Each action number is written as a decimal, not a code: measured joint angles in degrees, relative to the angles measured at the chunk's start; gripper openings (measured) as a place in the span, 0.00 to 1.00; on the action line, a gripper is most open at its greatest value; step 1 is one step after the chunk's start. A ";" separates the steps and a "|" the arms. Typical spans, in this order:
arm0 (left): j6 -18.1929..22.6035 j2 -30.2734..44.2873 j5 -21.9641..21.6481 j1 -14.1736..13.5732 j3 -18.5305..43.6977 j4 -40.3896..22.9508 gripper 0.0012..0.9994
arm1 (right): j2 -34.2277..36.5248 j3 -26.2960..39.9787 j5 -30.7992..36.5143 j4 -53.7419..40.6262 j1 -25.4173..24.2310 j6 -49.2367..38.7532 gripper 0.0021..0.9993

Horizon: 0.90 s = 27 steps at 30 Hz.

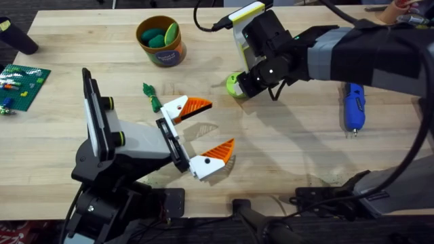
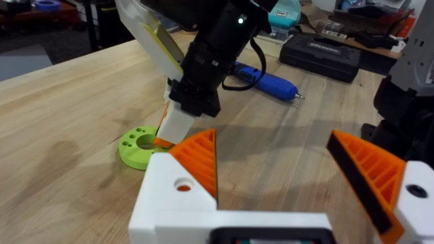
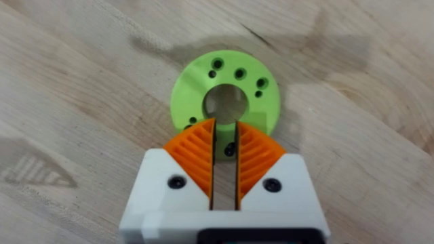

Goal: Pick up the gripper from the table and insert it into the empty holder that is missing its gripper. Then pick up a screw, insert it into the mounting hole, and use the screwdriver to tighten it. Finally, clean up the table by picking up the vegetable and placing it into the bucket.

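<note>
Keeping your right gripper (image 3: 224,157) nearly closed on the near rim of the green ring (image 3: 226,100), just above center in the overhead frame, squeeze squarely before lifting, while your left gripper (image 1: 207,135) waits wide open and empty below it.

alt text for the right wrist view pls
The right gripper, white with orange ribbed pads, hangs nearly shut over the near rim of a lime green ring. The ring lies flat on the wooden table, with a big centre hole and small holes around it.
</note>
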 joint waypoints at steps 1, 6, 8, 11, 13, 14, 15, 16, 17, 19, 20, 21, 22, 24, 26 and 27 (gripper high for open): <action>-0.03 0.02 -0.01 0.00 0.00 0.10 0.98 | 0.00 0.00 0.15 -0.21 -0.08 0.01 0.17; -0.06 0.02 -0.02 0.00 0.00 0.12 0.99 | 0.00 0.00 0.30 -1.21 -0.09 0.00 0.18; -0.06 0.00 -0.02 0.00 0.00 0.12 0.99 | -0.01 0.00 0.35 -1.86 -0.09 -0.02 0.18; -0.06 0.00 -0.02 0.00 0.00 0.12 0.99 | -0.04 0.08 0.40 -2.49 -0.09 -0.02 0.18; -0.06 0.01 -0.02 0.00 0.00 0.12 0.99 | -0.04 0.14 0.41 -2.83 -0.09 -0.02 0.18; -0.06 0.00 -0.02 0.00 0.00 0.12 0.99 | -0.04 0.17 0.41 -2.96 -0.09 -0.02 0.18; -0.06 0.00 -0.02 0.00 0.00 0.12 0.99 | -0.04 0.20 0.41 -3.06 -0.09 -0.02 0.18; -0.06 0.02 -0.02 0.00 0.00 0.12 0.99 | -0.04 0.23 0.41 -3.16 -0.09 -0.02 0.18; -0.06 0.02 -0.02 0.00 0.00 0.12 0.99 | -0.04 0.25 0.41 -3.29 -0.09 -0.02 0.18; -0.06 0.00 -0.02 0.00 0.00 0.12 0.99 | -0.04 0.28 0.41 -3.43 -0.09 -0.02 0.18; -0.06 0.00 -0.02 0.00 0.00 0.12 0.99 | -0.04 0.30 0.41 -3.44 -0.09 -0.02 0.18; -0.06 0.00 -0.02 0.00 0.00 0.12 0.99 | -0.04 0.31 0.41 -3.45 -0.09 -0.02 0.18; -0.06 0.00 -0.02 0.00 0.00 0.12 0.99 | -0.04 0.31 0.42 -3.46 -0.09 -0.02 0.18; -0.06 0.01 -0.02 0.00 0.00 0.12 0.99 | -0.04 0.33 0.61 -3.61 -0.09 -0.02 0.18; -0.06 0.00 -0.02 0.00 0.00 0.12 0.99 | -0.04 0.34 1.35 -3.93 -0.07 -0.02 0.18; -0.06 0.00 -0.02 0.00 0.00 0.12 0.99 | -0.04 0.36 1.86 -4.08 0.00 -0.02 0.18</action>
